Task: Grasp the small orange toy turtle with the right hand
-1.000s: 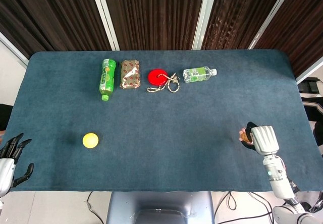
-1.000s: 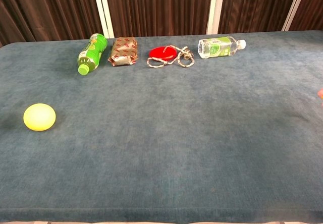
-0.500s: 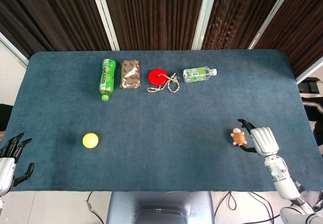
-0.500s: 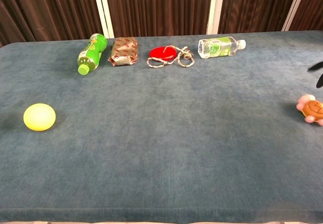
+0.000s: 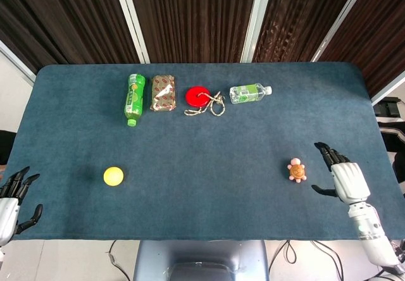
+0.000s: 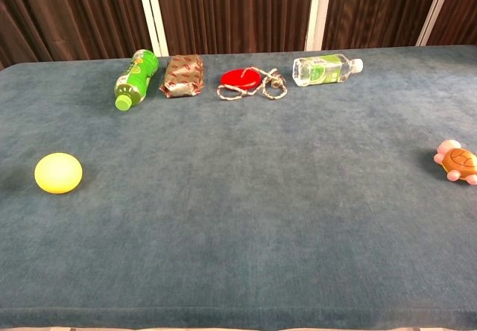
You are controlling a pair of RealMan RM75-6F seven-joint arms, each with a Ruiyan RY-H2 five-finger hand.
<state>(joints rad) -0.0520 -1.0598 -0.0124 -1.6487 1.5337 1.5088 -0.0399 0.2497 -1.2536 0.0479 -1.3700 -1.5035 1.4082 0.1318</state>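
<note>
Desk (image 5: 202, 135) cover: dark teal cloth, matt, short napped pile. Toy turtle (image 5: 296, 170): smooth, slightly glossy orange shell, pink limbs, plastic or rubber by look. Right hand (image 5: 345, 176): pale smooth casing, black fingers. Yellow ball (image 5: 113, 176): smooth, matt. Green bottle (image 5: 133, 97), clear bottle (image 5: 249, 93): glossy plastic, printed labels. Packet (image 5: 163, 92): shiny crinkled foil. Red disc (image 5: 197, 95): smooth; cord (image 5: 214, 106): rough braided rope.

Dark curtains (image 5: 190, 15) w/ white posts behind blue table (image 5: 209, 199).
</note>
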